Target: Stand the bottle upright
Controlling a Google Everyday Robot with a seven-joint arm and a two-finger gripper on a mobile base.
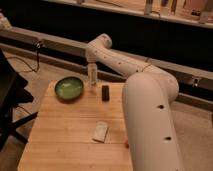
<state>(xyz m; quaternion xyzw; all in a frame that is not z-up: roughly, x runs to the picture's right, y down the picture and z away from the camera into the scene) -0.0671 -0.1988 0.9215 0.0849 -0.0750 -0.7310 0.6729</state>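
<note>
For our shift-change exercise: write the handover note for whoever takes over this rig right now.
End effector: at the table's far edge, right at the top of the bottle; whether it is touching the bottle is unclear.
Bottle: looks upright, between the green bowl and the black block.
Done: the bottle appears to be standing.
Left: check that it stands on its own, then probably pull the arm clear.
</note>
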